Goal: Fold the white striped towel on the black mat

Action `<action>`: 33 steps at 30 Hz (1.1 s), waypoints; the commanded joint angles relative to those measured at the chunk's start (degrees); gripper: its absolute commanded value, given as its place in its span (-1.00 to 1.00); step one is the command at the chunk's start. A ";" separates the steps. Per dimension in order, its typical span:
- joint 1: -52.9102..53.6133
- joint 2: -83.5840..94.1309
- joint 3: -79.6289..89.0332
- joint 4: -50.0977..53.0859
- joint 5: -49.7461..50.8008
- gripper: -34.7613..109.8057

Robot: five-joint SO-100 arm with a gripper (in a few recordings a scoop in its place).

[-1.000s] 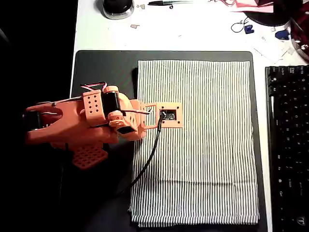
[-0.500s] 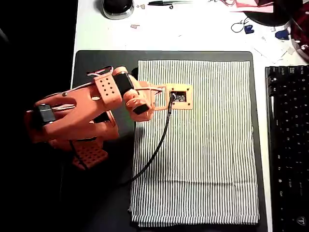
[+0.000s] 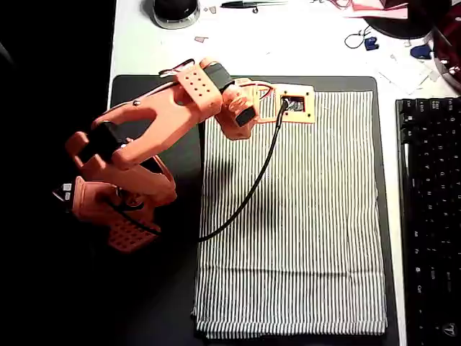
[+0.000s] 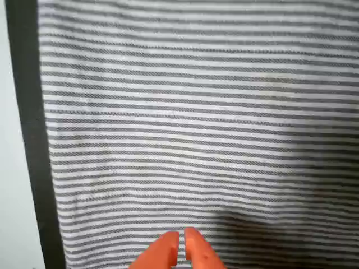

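The white striped towel lies flat and spread out on the black mat, covering its middle and right part. My orange gripper reaches over the towel's top edge in the overhead view, mostly hidden under the wrist and its camera mount. In the wrist view the towel spreads across the picture, with a strip of mat along the left. The gripper shows at the bottom, its two orange fingertips nearly touching just above the cloth, with nothing between them.
A black keyboard lies right of the mat. The white desk above the mat holds a round black object, a pen and small clutter. The arm's black cable hangs over the towel's left part.
The arm has swung from the middle of the towel's left side up to its top edge, and the wrist has moved right. The towel has not moved.
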State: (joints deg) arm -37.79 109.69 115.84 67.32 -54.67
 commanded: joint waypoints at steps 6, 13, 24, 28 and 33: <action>-2.11 -12.57 -14.77 -1.14 2.29 -0.49; -2.29 -26.63 -28.12 0.53 3.25 -0.38; -2.11 -42.98 -46.05 4.57 4.66 -0.15; -1.58 -46.41 -48.34 5.45 4.04 -0.16; -0.35 -50.89 -50.54 6.24 3.87 -0.18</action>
State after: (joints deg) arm -39.20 58.80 68.03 73.12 -50.36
